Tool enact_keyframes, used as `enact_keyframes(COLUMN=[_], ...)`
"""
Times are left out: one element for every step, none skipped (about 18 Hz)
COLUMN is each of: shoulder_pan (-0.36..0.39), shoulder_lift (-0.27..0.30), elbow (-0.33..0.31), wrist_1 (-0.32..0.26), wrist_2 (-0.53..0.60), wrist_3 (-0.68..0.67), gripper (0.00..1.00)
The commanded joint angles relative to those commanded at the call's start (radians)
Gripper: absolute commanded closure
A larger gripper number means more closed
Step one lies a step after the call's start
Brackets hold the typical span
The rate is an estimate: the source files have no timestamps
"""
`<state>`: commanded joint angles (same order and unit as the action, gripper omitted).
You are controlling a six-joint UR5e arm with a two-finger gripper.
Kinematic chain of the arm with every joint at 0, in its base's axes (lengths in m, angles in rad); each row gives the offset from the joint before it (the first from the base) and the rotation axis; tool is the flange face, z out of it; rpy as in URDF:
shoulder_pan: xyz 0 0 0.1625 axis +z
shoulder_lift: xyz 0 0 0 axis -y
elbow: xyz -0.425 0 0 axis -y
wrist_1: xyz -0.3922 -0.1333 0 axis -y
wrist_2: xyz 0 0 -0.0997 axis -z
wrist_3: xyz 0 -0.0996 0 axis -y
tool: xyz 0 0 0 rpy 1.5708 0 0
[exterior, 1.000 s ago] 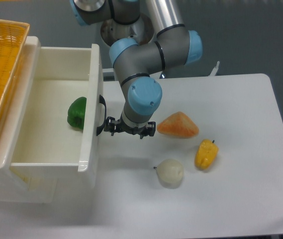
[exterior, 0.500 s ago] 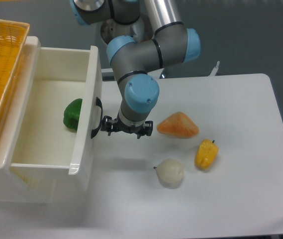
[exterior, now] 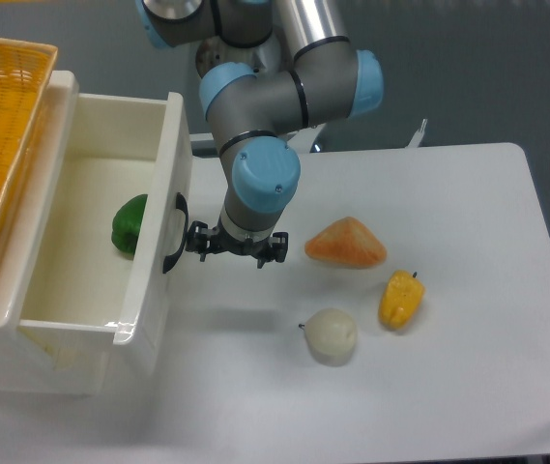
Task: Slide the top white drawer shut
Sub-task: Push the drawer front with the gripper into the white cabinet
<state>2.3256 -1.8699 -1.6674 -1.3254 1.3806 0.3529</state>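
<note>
Sitting left of gripper (exterior: 234,247), top white drawer (exterior: 155,227), seemingly touching.

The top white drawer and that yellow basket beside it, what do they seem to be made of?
The top white drawer looks like glossy moulded plastic: smooth walls with bright glints along the rim. Its handle seems black plastic. The yellow basket looks woven, wicker or plastic strand; its criss-cross weave shows.

Pepper (exterior: 129,224) inside the top white drawer (exterior: 154,242) at the table's (exterior: 468,387) left edge; gripper (exterior: 235,246) just right of its front.
</note>
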Motion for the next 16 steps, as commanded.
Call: enact_keyframes(shoulder_pan=[-0.003,-0.005,-0.009,-0.012,-0.014,-0.015,-0.025,-0.029,-0.031,-0.032,-0.037,-0.046,-0.051,-0.052,-0.055,-0.055], shoulder_lift=[0.0,0.0,0.0,-0.002,0.0,0.0,0.0,0.0,0.0,0.0,0.003,0.005,0.005,0.005,0.005,0.006], elbow=[0.0,0.0,0.0,0.0,0.0,0.0,0.0,0.0,0.0,0.0,0.0,0.0,0.0,0.0,0.0,0.0], wrist_1=[0.0,0.0,0.0,0.0,0.0,0.0,0.0,0.0,0.0,0.0,0.0,0.0,0.0,0.0,0.0,0.0], wrist_2=[0.0,0.0,0.0,0.0,0.0,0.0,-0.002,-0.002,-0.002,-0.002,-0.002,-0.002,0.0,0.0,0.0,0.0], wrist_3=[-0.002,-0.005,-0.005,-0.006,-0.006,-0.011,-0.017,-0.022,-0.022,-0.023,-0.029,-0.035,-0.035,-0.037,-0.037,-0.035], gripper=[0.0,0.0,0.0,0.0,0.0,0.0,0.0,0.0,0.0,0.0,0.0,0.0,0.0,0.0,0.0,0.0])
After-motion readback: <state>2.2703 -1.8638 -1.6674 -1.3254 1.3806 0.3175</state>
